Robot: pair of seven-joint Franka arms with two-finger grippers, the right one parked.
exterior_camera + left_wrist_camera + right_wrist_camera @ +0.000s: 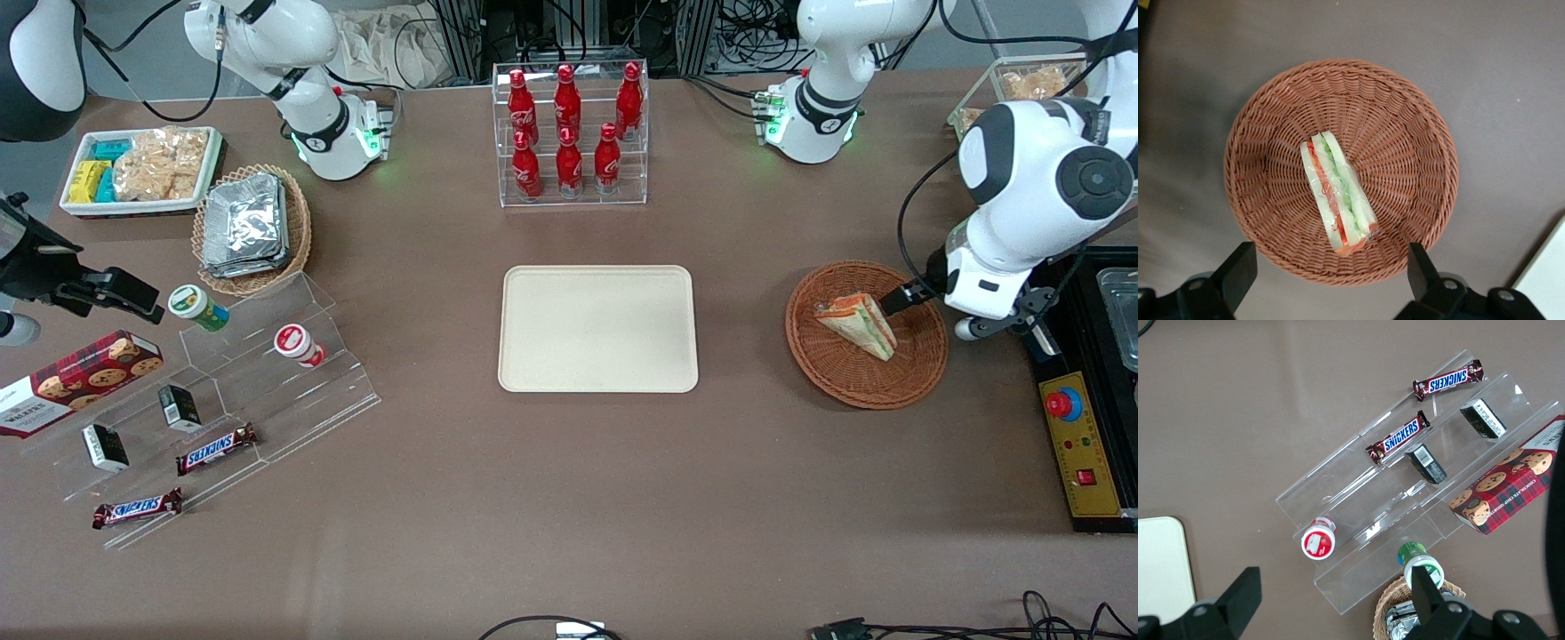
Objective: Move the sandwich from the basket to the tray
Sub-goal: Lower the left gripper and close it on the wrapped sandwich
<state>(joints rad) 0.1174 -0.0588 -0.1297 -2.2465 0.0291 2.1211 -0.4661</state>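
Left wrist view: pincer (1328, 277) hangs spread wide above the basket (1418, 140) rim; sandwich (1337, 195) lies inside, bare wicker all around it.

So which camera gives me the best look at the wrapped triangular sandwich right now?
The left wrist view: the wrapped triangular sandwich lies unobstructed in the reddish-brown wicker basket, layers visible, with the open gripper above it. The front view shows the sandwich smaller, with the gripper beside it. The right wrist view misses it.
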